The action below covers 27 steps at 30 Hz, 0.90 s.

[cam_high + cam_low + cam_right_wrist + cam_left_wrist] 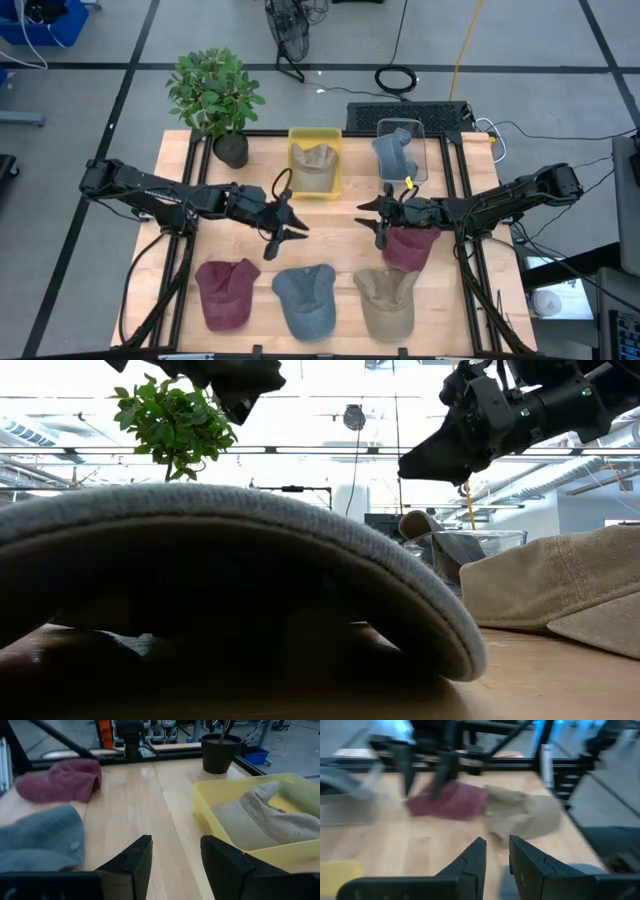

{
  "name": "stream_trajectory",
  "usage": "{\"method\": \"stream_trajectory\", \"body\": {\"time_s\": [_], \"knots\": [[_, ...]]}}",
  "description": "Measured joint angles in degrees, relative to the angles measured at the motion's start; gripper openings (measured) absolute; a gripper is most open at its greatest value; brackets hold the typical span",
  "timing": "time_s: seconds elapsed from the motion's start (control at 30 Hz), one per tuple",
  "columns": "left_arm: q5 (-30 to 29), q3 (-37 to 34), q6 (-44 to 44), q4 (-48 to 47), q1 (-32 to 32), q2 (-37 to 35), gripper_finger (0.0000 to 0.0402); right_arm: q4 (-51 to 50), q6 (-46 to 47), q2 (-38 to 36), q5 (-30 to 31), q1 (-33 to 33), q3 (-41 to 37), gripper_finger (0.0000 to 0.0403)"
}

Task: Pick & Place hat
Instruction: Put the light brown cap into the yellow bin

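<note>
Three hats lie in a row near the table's front edge: a maroon one (225,290), a blue-grey one (305,298) and a tan one (388,300). A second maroon hat (410,247) lies on the table under my right arm. A tan hat (315,165) sits in the yellow bin (293,152), and a blue-grey hat (393,150) sits in the clear bin (420,135). My left gripper (292,222) (496,852) hangs open above mid-table with nothing in it. My right gripper (372,217) (175,852) faces it, also open, above the table beside the second maroon hat.
A potted plant (215,95) stands at the table's far left corner, beside the yellow bin. Bare wood (330,235) lies between the two grippers and between the bins and the front row of hats. Black rails (470,290) run along the table's sides.
</note>
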Motion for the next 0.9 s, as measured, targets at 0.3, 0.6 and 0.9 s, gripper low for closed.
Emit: {"method": "stream_trajectory", "body": {"time_s": [0.3,0.6,0.9], "knots": [[0.7,0.0,3.0,2.2,-0.5,0.0,0.0088,1.6,-0.3,0.0,0.4,0.0,0.0,0.0153],[0.7,0.0,1.9,2.0,-0.5,0.7,0.0088,-0.8,8.0,0.0,-2.1,0.7,0.0,0.0153],[0.7,0.0,2.7,2.2,-0.4,0.7,0.0088,-1.9,11.9,0.0,-18.1,3.6,0.0,0.0153]]}}
